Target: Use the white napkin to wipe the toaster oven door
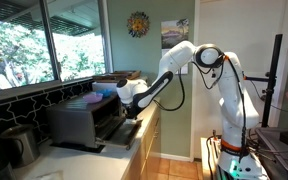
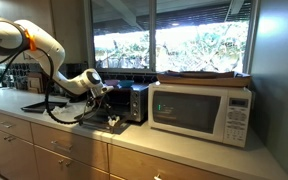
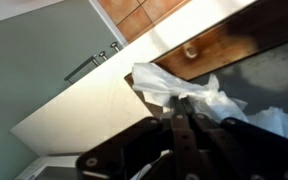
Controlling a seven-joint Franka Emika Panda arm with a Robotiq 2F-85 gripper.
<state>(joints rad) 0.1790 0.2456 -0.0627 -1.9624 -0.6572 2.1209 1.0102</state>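
Note:
The toaster oven [image 1: 84, 122] stands on the counter with its door [image 1: 122, 133] folded down and open; it also shows in an exterior view [image 2: 132, 102]. My gripper [image 3: 181, 112] is shut on the white napkin [image 3: 174, 88], which bunches out past the fingertips. In the wrist view the napkin lies against the dark door surface near its brown front edge. In both exterior views the gripper [image 1: 134, 110] sits right at the open door [image 2: 112, 120]; the napkin shows white at the fingers in one of them.
A white microwave [image 2: 202, 110] stands beside the toaster oven. A metal kettle [image 1: 21, 145] sits on the counter near the window. Wooden drawers with knobs [image 3: 191, 51] run below the counter edge. A dish rack [image 2: 19, 78] is at the far end.

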